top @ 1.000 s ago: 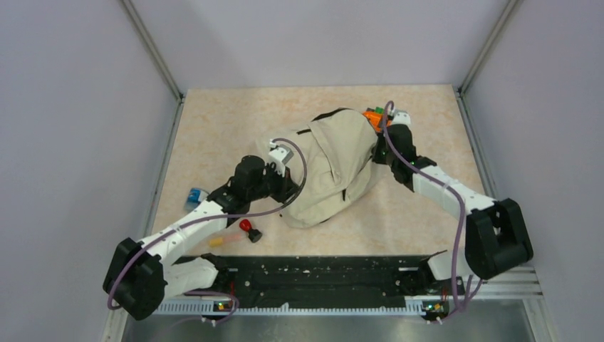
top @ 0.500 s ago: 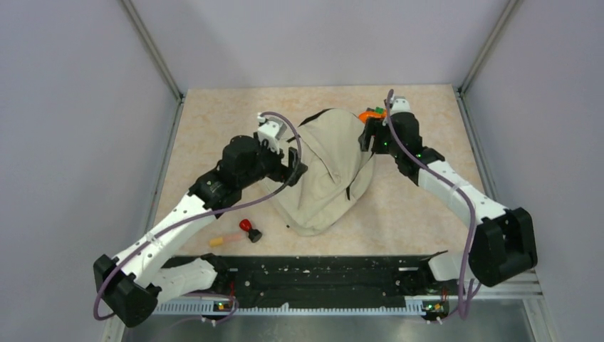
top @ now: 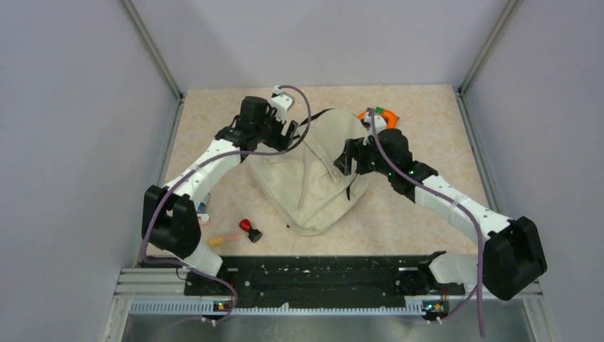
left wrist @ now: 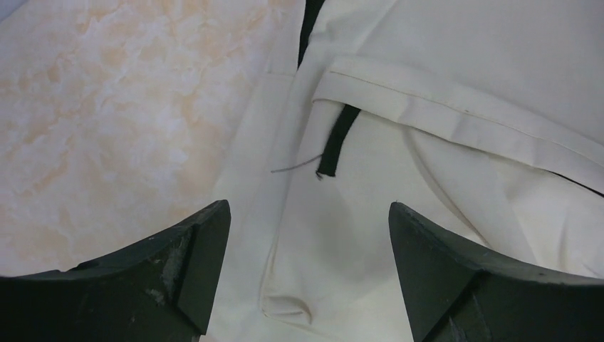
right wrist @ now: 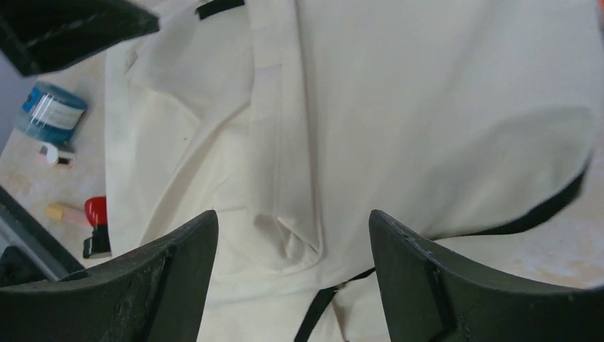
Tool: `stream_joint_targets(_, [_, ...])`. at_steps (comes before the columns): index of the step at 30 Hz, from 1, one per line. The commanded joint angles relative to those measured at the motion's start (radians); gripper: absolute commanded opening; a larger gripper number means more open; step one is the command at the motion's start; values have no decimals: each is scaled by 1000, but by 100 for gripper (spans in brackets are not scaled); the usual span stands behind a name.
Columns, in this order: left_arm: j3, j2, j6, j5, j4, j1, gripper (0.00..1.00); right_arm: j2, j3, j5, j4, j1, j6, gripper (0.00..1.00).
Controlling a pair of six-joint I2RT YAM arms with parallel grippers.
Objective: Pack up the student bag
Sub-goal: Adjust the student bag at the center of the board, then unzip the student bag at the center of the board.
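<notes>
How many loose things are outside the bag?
5: orange one behind the bag; blue jar, small white piece, yellow stick and red-topped item near the left arm. Others may be hidden.

Lab cell: grey panels (top: 71, 142), aluminium frame (top: 152, 53)

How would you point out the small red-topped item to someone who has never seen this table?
Find the student bag, the big cream bundle in the middle of the table. Look off its near-left corner, toward the arm bases, for the red-topped item. Its red cap on a black base sets it apart from the pale yellow-orange stick lying just left of it.
</notes>
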Motion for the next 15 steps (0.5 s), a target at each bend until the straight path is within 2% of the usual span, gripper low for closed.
stream_joint_targets(1, [150,92,160,103,2,29,85,39,0,-53,57,53,22,76])
stream_joint_targets(7, [228,219,229,50,-27,30,75,48,-24,-79,79,69,50,76])
stream_joint_targets(10, [234,236,234,89,-27,29,67,53,-29,-71,105,70,48,76])
stream_joint_targets(15, [217,244,230,156,-21,28,67,70,-32,-74,112,69,55,76])
